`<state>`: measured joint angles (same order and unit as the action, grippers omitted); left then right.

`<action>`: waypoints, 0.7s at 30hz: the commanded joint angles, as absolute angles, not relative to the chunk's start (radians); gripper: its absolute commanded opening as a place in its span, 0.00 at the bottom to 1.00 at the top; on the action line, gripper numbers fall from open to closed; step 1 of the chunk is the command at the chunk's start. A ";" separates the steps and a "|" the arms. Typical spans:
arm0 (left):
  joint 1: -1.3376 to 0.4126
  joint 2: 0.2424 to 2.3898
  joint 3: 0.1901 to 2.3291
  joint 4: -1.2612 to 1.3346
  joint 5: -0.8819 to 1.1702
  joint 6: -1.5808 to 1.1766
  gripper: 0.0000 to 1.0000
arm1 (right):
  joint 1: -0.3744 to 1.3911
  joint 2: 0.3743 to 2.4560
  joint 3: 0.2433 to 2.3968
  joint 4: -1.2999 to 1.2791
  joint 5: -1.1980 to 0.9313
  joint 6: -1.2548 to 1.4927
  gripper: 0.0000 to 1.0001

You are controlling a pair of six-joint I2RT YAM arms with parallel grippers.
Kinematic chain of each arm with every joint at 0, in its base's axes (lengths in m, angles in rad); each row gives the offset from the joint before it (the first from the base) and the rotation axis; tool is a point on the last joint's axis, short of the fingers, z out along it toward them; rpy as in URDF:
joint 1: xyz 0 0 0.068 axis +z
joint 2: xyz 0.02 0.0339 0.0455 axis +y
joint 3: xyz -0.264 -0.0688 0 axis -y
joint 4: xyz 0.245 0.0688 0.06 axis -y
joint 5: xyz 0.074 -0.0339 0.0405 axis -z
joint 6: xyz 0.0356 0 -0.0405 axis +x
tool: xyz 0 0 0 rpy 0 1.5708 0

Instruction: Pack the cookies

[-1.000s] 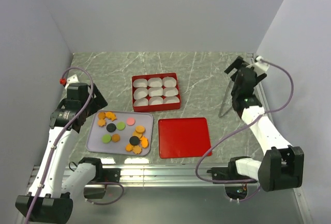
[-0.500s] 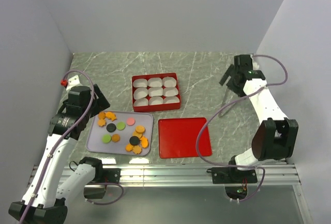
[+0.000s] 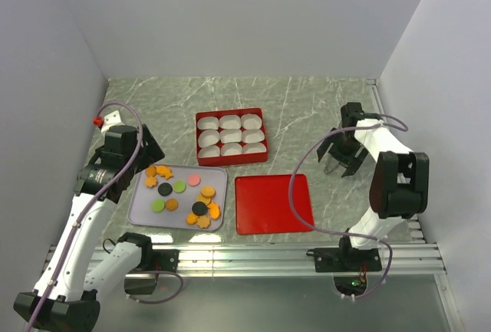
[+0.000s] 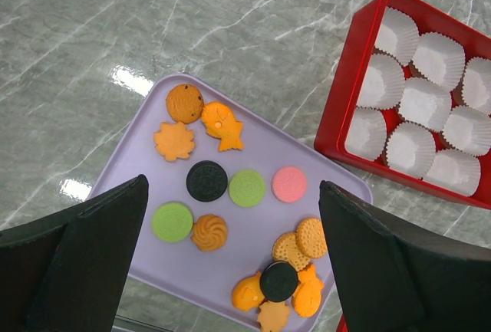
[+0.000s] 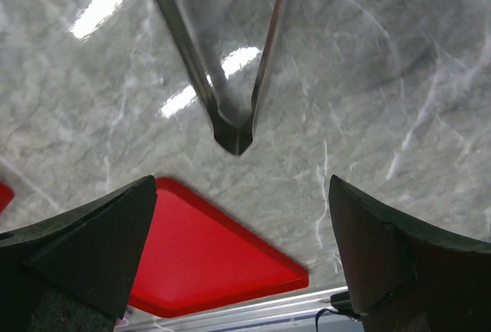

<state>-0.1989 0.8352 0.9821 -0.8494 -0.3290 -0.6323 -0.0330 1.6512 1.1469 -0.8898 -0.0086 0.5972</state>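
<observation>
Gaping wide, gripping nothing: left gripper (image 4: pixel 234 186), right gripper (image 5: pixel 242 182). On lavender tray (image 4: pixel 130 156): cookies (image 4: pixel 207 181). In red box (image 4: pixel 345 94): nine paper cups (image 3: pixel 231 135).

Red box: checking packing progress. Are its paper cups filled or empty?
Empty. In the red box, all nine white paper cups show bare insides; the cookies lie on the lavender tray.

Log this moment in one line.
left gripper: open, above cookies on tray | right gripper: open, over tongs | box: no cookies inside
</observation>
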 commanded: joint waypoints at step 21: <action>-0.202 0.842 0.983 -0.824 -0.347 -0.644 0.99 | -0.160 2.034 1.483 -0.857 0.023 0.534 1.00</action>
